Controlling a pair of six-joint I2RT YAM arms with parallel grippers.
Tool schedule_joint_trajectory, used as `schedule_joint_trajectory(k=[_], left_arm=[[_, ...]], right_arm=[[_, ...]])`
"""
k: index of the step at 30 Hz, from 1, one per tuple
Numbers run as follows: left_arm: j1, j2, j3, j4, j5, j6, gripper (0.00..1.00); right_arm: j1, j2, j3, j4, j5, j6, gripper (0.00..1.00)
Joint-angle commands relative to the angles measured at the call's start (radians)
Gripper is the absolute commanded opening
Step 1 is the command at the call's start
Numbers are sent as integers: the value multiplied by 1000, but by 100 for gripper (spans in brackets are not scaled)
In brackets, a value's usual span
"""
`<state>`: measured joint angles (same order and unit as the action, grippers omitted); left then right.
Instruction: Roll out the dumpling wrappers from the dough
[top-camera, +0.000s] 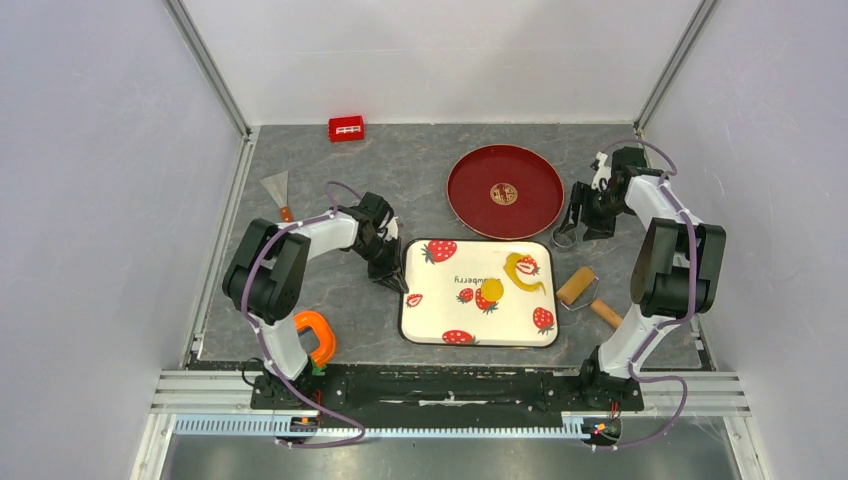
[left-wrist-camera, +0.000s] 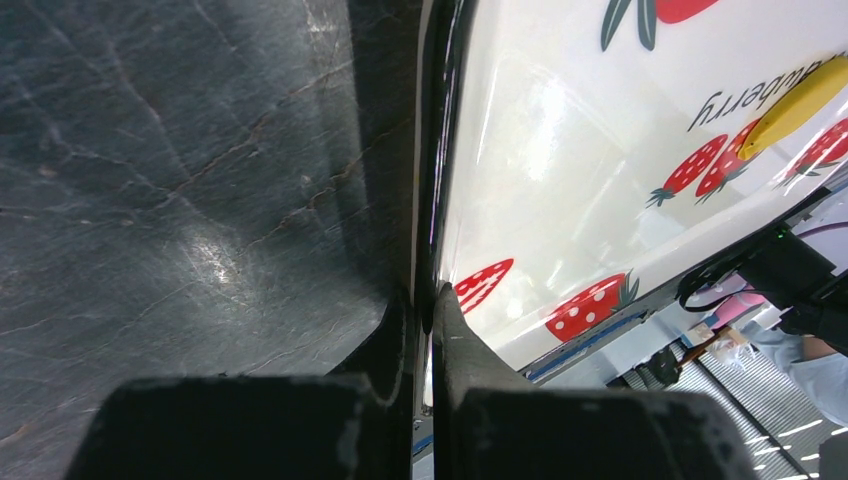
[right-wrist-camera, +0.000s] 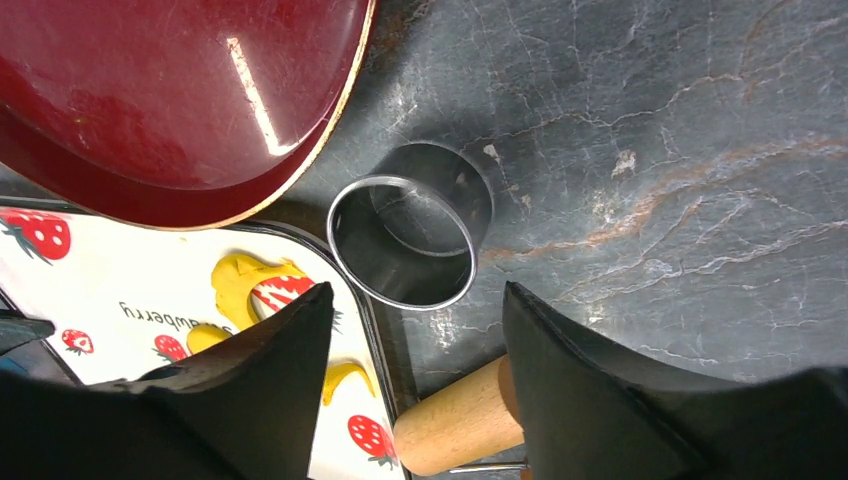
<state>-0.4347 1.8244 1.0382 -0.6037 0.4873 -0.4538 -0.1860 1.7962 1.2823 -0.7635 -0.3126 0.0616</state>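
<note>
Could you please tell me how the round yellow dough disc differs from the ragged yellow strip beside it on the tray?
The dough disc is a neat, solid round; the leftover strip is a ragged, curved band. The strip stretches longer than the disc. The disc lies nearer the middle of the tray, the strip nearer its right edge. Both are bright yellow and lie flat on it.

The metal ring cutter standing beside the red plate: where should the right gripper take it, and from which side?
Probably from straight above, pinching the thin wall of the metal ring cutter on its bare-table side, one finger inside, one outside. It stands open end up, and the red plate and strawberry tray crowd its other side. The right gripper hangs open near it.
</note>
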Motion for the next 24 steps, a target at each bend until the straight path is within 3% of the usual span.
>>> schedule_joint_trajectory(k=[1,4,8,10,12,17,24], left_arm=[[-32,58,-4,-7,-108,23,2],[-32,37,8,-11,-103,34,5],[-32,-38,14,17,-100,39,33],[-32,-85,17,40,-114,27,45],[-30,-136,19,67,-131,6,50],[-29,-267,-11,144,-229,-65,52],[9,-460,-79,160,-421,-89,64]], right_arm=[[-1,-22,29,15,-9,2,69],[8,-34,42,11,-48,-1,80],[54,-56,68,-2,-59,-25,98],[85,-64,79,-6,-55,-29,98],[107,-69,86,-8,-60,-35,98],[161,-76,103,-10,-78,-46,98],[251,-86,108,5,-70,-46,98]])
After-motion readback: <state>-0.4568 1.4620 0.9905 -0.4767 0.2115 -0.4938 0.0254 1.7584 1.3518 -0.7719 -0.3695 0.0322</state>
